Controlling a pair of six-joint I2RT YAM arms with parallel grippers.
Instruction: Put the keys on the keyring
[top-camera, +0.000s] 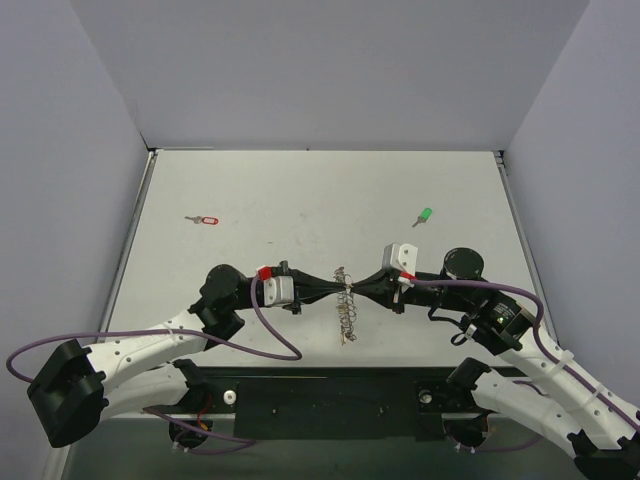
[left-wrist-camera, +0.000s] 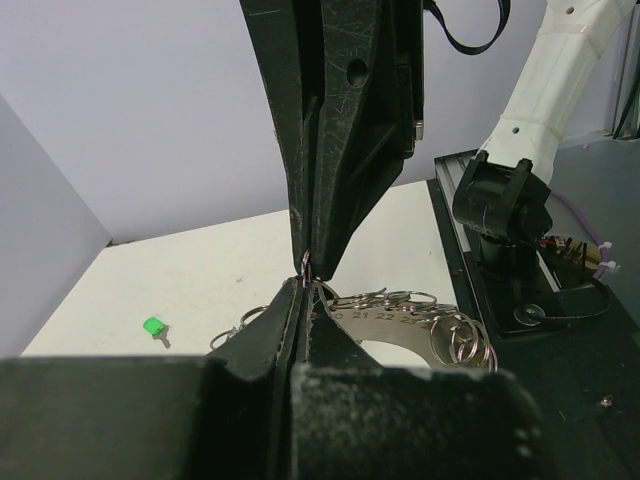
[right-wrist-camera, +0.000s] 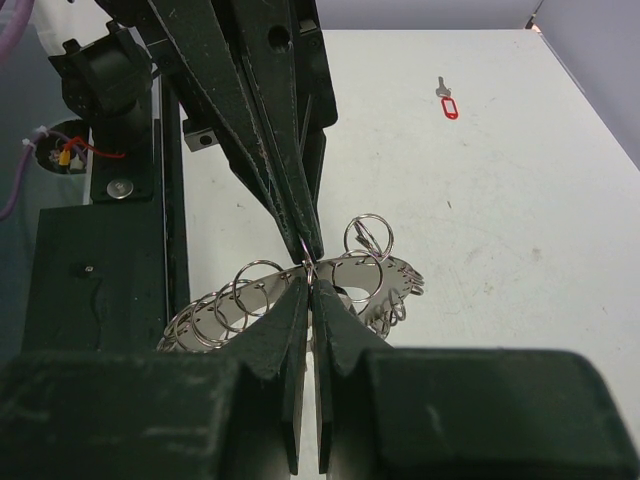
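Two closed tools meet tip to tip: black left gripper (top-camera: 335, 290) and black right gripper (top-camera: 358, 290) each pinch the silvery metal keyring (top-camera: 346, 305), a numbered plate fringed with split rings, hanging between them near the front of the white table (top-camera: 300, 200). Beyond lie a red-tagged key (top-camera: 205, 220), left, and a green-headed key (top-camera: 424, 215), right.

Bright, even light with faint shadows; the keyring (right-wrist-camera: 360, 275) glints, near foreground soft.

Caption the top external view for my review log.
Mid-table, left gripper and right gripper both pinch the keyring; red-tagged key and green-headed key lie loose beyond.
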